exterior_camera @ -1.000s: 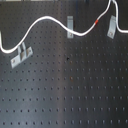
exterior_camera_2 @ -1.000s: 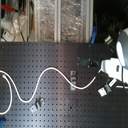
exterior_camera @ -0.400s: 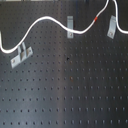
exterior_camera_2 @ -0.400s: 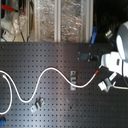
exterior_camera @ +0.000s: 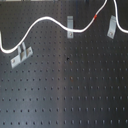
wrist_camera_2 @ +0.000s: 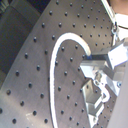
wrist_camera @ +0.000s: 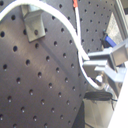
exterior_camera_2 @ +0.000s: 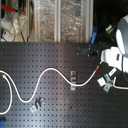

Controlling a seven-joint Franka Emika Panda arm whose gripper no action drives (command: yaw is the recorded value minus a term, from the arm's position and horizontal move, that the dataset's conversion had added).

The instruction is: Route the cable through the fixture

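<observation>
The white cable (exterior_camera: 44,20) runs in waves across the black pegboard, its red band (exterior_camera: 95,18) near the first exterior view's top right. The fixture (exterior_camera: 112,26), a slim slanted silver clip, stands just right of the band with the cable beside it, not in it. In the second exterior view my gripper (exterior_camera_2: 106,61) holds the cable (exterior_camera_2: 55,75) just past the red band (exterior_camera_2: 96,66), above the fixture (exterior_camera_2: 106,82). Both wrist views show the cable (wrist_camera: 65,27) (wrist_camera_2: 57,47) arcing into the shut gripper (wrist_camera: 97,75) (wrist_camera_2: 95,75).
A two-pronged grey bracket (exterior_camera: 20,55) (exterior_camera_2: 37,105) sits near the cable's other end. A short upright clip (exterior_camera: 70,22) (exterior_camera_2: 74,78) stands mid-board by the cable's dip. A grey clip (wrist_camera: 32,25) shows in the first wrist view. Shelves and clutter (exterior_camera_2: 50,20) lie behind the board.
My gripper has moved toward the second exterior view's top with the cable end, away from the fixture. The stretch past the red band now rises more steeply. The clips have not moved.
</observation>
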